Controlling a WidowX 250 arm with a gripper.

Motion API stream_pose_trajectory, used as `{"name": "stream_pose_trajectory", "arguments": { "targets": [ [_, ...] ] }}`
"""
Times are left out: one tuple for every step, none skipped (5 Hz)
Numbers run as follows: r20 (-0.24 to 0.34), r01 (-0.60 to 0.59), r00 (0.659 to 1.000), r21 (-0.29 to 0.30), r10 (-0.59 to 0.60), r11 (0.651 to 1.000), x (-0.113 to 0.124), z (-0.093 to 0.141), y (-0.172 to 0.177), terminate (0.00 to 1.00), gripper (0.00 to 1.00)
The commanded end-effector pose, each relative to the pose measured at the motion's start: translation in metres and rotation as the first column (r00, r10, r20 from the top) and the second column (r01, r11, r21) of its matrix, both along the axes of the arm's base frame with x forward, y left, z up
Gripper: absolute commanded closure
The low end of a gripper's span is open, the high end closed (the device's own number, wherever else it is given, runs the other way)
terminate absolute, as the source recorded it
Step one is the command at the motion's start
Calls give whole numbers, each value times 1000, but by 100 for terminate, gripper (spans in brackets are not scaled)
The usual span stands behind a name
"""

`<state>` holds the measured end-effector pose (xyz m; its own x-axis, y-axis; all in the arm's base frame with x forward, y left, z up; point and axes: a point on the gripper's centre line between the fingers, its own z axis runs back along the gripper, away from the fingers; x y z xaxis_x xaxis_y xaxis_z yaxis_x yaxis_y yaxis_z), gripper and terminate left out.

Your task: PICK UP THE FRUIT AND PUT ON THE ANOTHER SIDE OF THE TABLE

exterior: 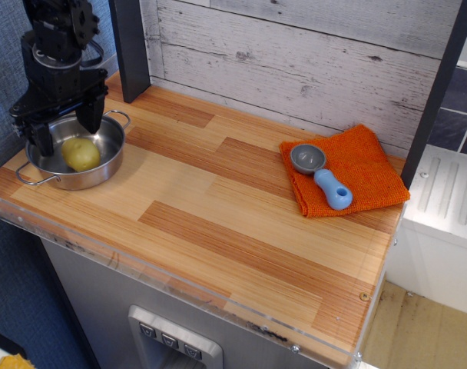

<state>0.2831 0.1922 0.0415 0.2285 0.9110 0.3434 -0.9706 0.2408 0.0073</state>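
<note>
The pale yellow fruit [81, 154] lies inside a small steel pot [103, 167] at the left end of the striped wood table [241, 223]. My black gripper [65, 132] hangs open straight over the pot, with one finger on each side of the fruit's far half. The fingertips reach down to about the pot's rim. The fingers are apart from the fruit and hold nothing.
An orange cloth [349, 171] lies at the right back of the table with a grey-and-blue scoop [322, 177] on it. A dark post [130, 48] stands just behind the pot. A whitewashed plank wall [295, 61] runs along the back.
</note>
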Motion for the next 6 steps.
{"name": "stream_pose_trajectory", "arguments": {
  "targets": [
    [30,-26,999,-15,27,1000,2,-4,1,0,0],
    [50,-57,997,-27,58,998,14,1,-21,0,100],
    [59,-45,997,-24,46,999,17,6,-32,0,100],
    [74,-44,996,-8,44,999,17,13,-34,0,100],
    [83,-41,996,-2,41,999,18,18,-38,0,100],
    [106,-60,993,24,57,998,17,34,-39,0,100]
  ]
}}
